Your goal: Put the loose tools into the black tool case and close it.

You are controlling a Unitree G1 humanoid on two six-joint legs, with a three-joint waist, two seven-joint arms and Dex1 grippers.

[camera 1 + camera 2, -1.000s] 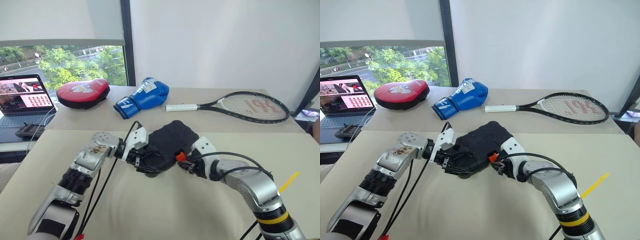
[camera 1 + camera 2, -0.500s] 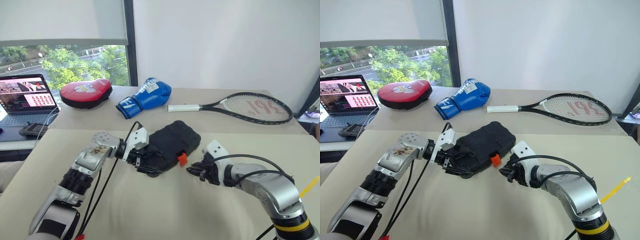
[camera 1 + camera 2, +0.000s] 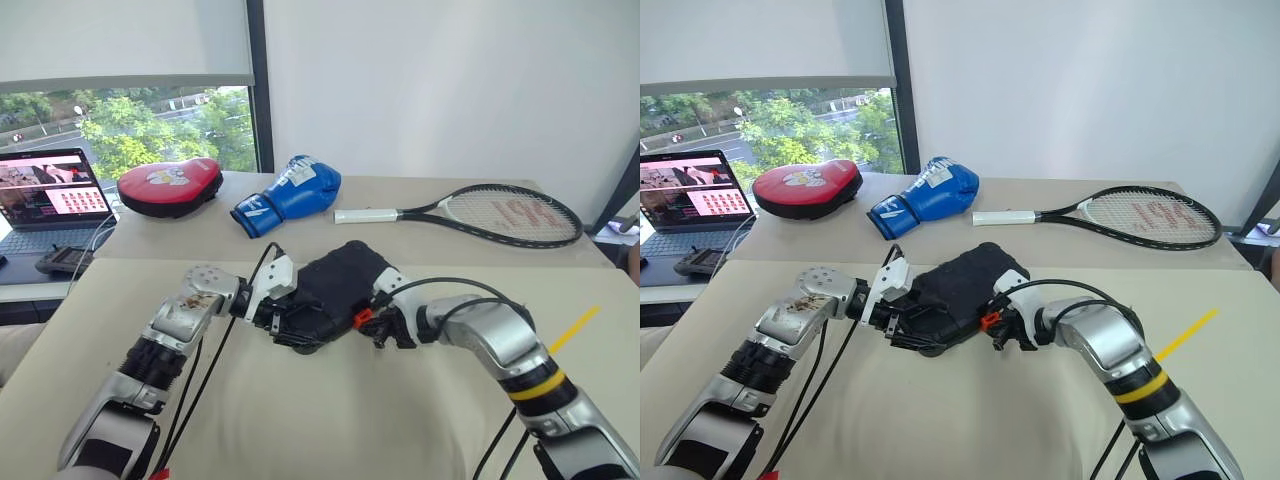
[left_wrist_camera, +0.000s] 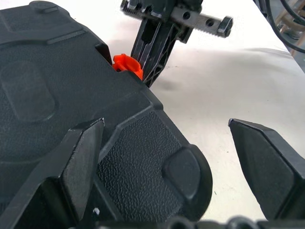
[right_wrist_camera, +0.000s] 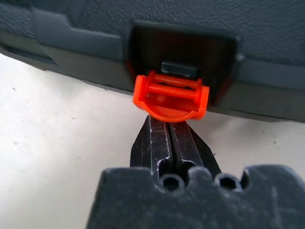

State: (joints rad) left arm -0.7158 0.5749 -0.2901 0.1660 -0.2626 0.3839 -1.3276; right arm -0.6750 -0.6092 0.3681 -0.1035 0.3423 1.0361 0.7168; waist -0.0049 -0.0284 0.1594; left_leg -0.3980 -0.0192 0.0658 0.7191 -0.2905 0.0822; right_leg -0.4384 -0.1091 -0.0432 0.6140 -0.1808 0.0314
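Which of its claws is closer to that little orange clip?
Right. The right gripper, shut, sits right at the orange latch; the left gripper straddles the black tool case's left end.

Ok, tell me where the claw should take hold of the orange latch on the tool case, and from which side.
Take the orange latch by its curved free lip, which hangs below the black tool case edge. Come from the front side facing the right claw, low over the table; its top is hinged into the recess.
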